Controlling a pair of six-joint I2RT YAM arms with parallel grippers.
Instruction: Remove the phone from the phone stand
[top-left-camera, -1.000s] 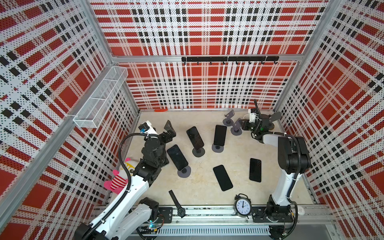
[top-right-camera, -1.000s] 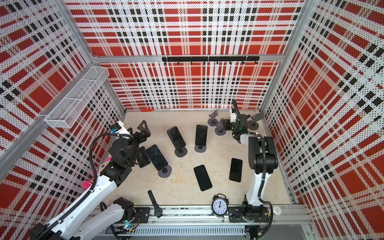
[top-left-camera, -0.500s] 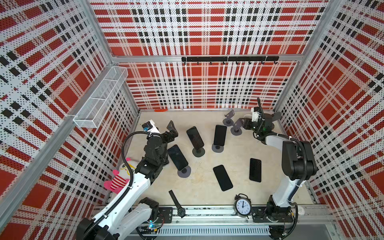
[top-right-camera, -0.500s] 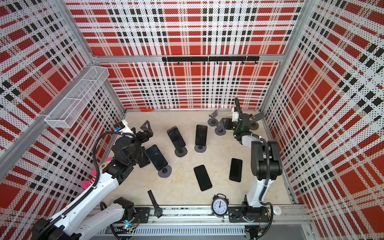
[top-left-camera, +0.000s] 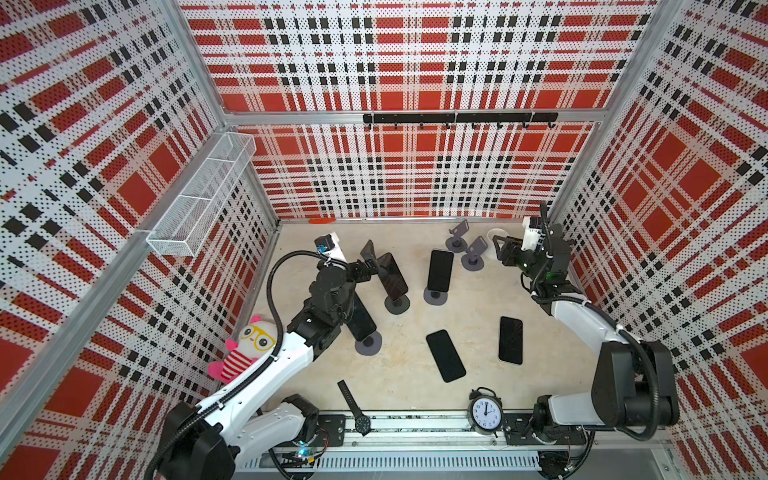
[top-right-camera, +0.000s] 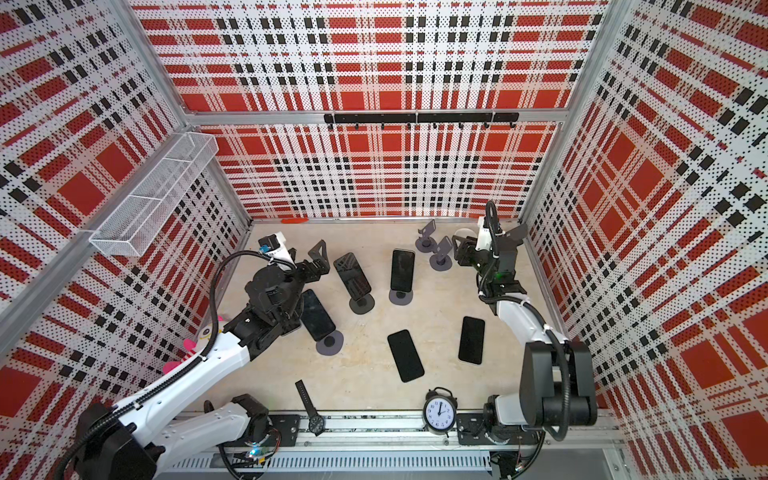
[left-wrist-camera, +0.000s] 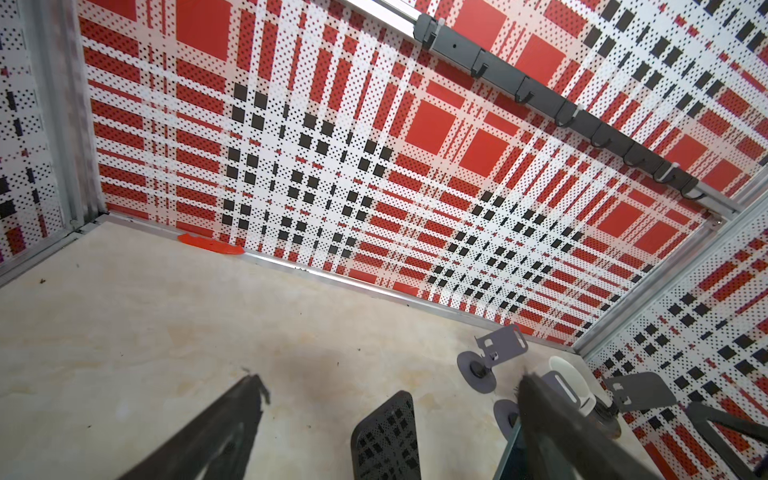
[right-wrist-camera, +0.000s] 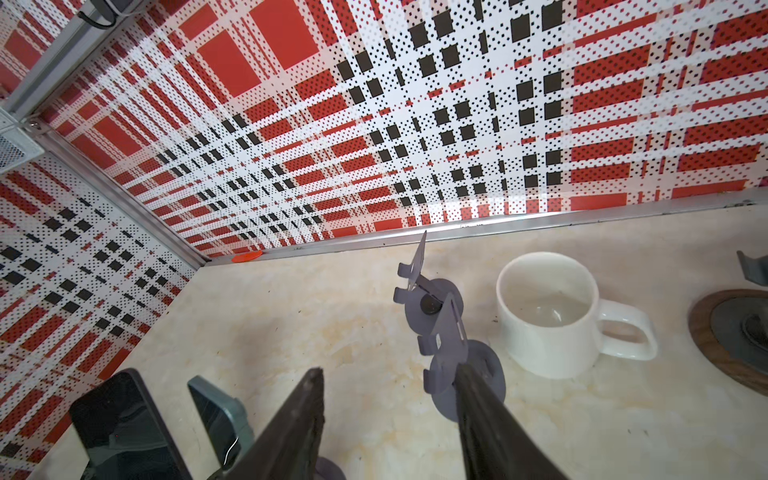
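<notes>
- Left wrist view: the left gripper (left-wrist-camera: 390, 378), jaws wide apart and empty, has the phone (left-wrist-camera: 386, 436) between its fingers (left-wrist-camera: 216, 432), top edge showing (straight ahead, close).
- In a top view the phone leans on its phone stand (top-left-camera: 397, 305), just beside that gripper, long axis sloping down away from it.
- The right gripper (right-wrist-camera: 388, 370), jaws apart and empty, hangs by the empty stands (right-wrist-camera: 428, 309), well apart from the phone; the left arm is nearer.

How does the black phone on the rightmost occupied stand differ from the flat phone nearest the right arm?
The propped black phone leans on a round grey stand; the flat black phone lies on the beige table. The propped phone sits farther back than the flat phone. Both are dark rectangles.
</notes>
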